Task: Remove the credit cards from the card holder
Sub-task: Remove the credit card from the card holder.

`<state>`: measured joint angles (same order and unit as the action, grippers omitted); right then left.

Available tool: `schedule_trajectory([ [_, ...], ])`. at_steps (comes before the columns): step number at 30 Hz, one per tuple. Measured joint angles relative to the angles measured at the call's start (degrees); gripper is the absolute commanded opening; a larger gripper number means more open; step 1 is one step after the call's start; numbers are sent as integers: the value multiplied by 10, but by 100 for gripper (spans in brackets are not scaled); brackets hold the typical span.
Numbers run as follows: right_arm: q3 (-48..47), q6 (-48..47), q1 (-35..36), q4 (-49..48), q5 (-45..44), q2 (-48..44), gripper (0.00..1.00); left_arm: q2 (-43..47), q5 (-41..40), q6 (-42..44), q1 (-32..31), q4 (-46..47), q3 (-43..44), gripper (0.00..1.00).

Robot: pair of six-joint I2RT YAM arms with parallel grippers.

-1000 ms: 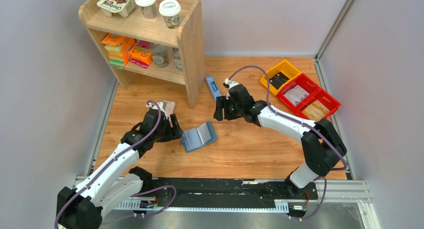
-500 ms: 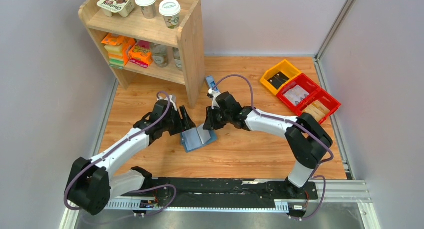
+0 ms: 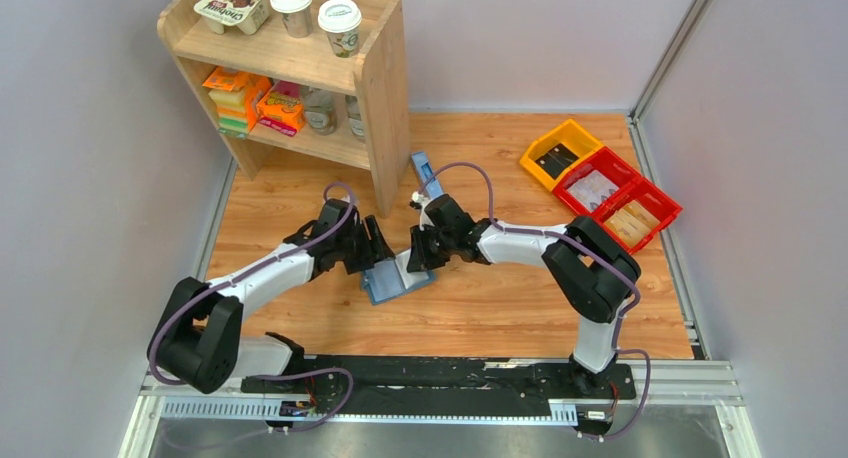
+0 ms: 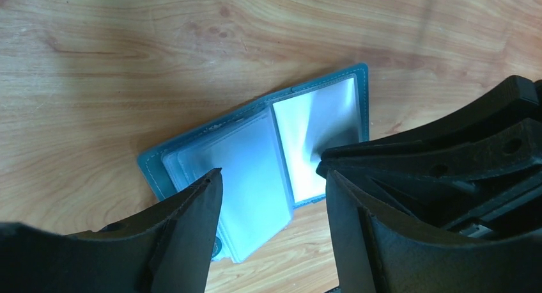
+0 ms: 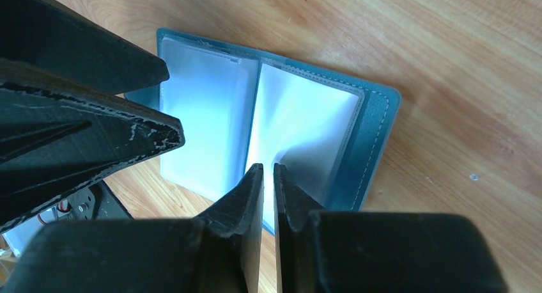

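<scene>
A small flat teal-blue fabric card holder [image 3: 397, 275] lies opened like a book on the light wooden tabletop [image 3: 500, 298]. Its paler blue inner pocket panels face up, directly between the fingertips of the two arms. The left gripper [image 4: 271, 174] hangs over it with jaws spread wide. One black finger [image 4: 185, 222] is above one panel, the other is at the outer edge of the second panel, and the holder's fold lies below the gap. The right gripper [image 5: 268, 168] faces it from the opposite side with jaws drawn to a thin slit. Its tips are set on the panel nearer to it, close to the fold; whether they pinch a sleeve there cannot be told. Just beyond the right gripper's jaws, a narrow long blue-and-white box [image 3: 424, 170] lies beside the side wall of a light wooden shelf unit [image 3: 380, 88]. Well behind that arm sit a yellow plastic bin [image 3: 590, 138] and red plastic bins [image 3: 655, 193].
</scene>
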<state>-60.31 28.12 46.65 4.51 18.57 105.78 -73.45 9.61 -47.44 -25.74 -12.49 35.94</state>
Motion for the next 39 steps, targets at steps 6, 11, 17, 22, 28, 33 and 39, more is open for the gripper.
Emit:
schedule_trajectory([
  [6,14,3,0,-10,0,0,13,-31,7,0,0,1,0,66],
  [11,14,6,0,-14,0,0,13,-33,8,1,0,-3,0,66],
  [17,14,6,0,-19,0,1,13,-33,-1,5,0,-20,0,66],
  [22,15,6,0,-19,0,5,12,-33,-3,6,0,-22,0,66],
  [28,15,8,0,-20,0,9,12,-34,21,5,0,-11,0,60],
  [33,15,11,0,-29,1,11,12,-59,60,-8,-8,27,0,57],
  [39,20,15,0,-41,5,14,18,-77,81,-17,-34,49,2,60],
])
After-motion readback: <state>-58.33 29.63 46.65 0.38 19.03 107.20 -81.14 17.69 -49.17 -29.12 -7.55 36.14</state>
